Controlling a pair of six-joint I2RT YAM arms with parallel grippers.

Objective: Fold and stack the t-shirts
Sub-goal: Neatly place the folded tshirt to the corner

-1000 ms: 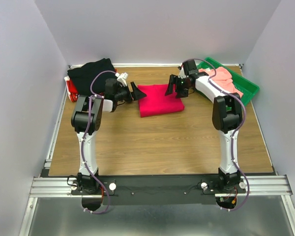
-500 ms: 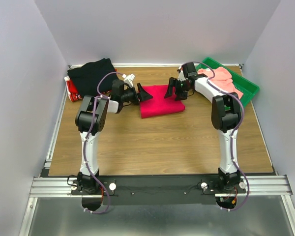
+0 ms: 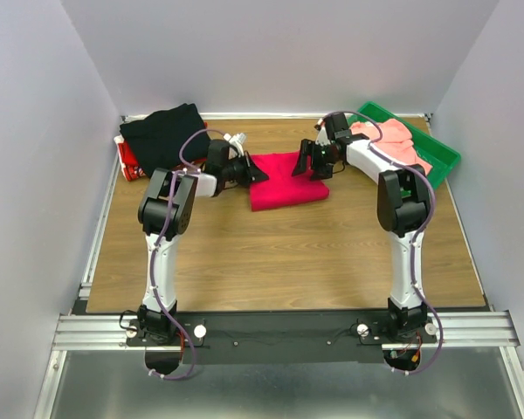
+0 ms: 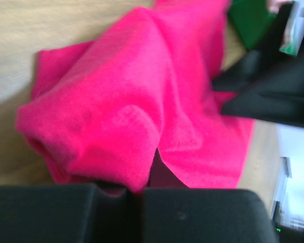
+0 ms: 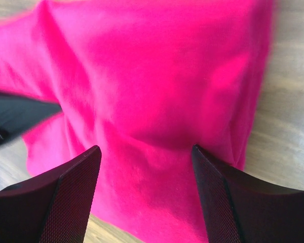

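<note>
Woodgrain of the bench (image 3: 288,262) spread out from the arm bases at 6 o'clock. Past the middle, towards 12 o'clock, the folded crimson t-shirt (image 3: 284,185) lay on the boards. At its 9 o'clock edge the left claw (image 3: 255,170) had its fingers pressed together on a bunched fold of that cloth. Over its 1 o'clock corner the right claw (image 3: 307,164) hung with fingers (image 5: 71,192) spread wide, crimson cloth beneath them. Farther back, at 11 o'clock, the black t-shirt (image 3: 162,131) lay heaped by the rear wall. At 1 o'clock the salmon-pink t-shirt (image 3: 397,140) lay rumpled in the green tray (image 3: 444,159).
</note>
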